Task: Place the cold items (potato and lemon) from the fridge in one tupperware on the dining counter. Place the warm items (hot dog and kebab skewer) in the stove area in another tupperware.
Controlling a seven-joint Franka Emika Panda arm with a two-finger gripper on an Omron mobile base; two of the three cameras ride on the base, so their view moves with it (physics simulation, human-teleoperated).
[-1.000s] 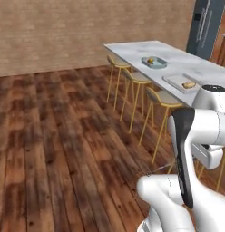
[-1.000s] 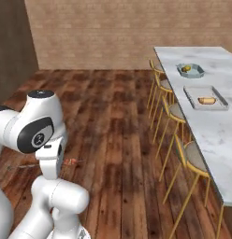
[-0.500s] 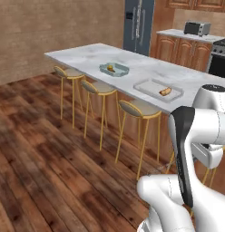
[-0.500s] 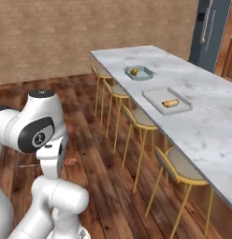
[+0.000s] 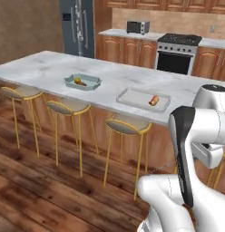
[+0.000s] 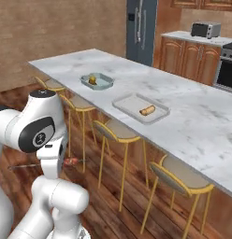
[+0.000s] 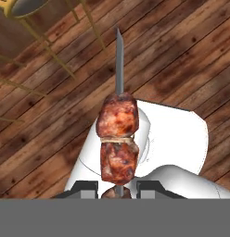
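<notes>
So the gripper [image 7: 118, 190] is clamped shut on the kebab skewer [image 7: 118, 139], two chunky browned pieces of meat threaded on a thin metal rod whose tip pokes out past them in the hand view, with wooden floor [image 7: 182, 60] planks behind it. You can spot the same skewer in the right base view too, sticking out sideways low beside the arm, roughly level, with the meat near the arm and the bare rod pointing off to the left. It sits well apart from the dining counter [image 6: 192, 116], down below counter height. On that grey marble counter there are two tupperwares, near each other but not touching. The teal tupperware [image 5: 83, 82] has a yellow lemon [image 5: 77, 80] in it, with something brownish right next to it (probably the potato, too small to really tell). The clear tupperware [image 5: 144, 99] closer to the robot holds the hot dog [image 5: 154, 100], lying near its right end in the left base view. A row of gold-legged stools [image 5: 126, 127] lines the near side of the counter. Behind it all there's a dark fridge [image 5: 77, 28], wooden cabinets [image 5: 132, 52], a stove [image 5: 178, 53] and a microwave [image 5: 138, 27] on the back counter.
</notes>
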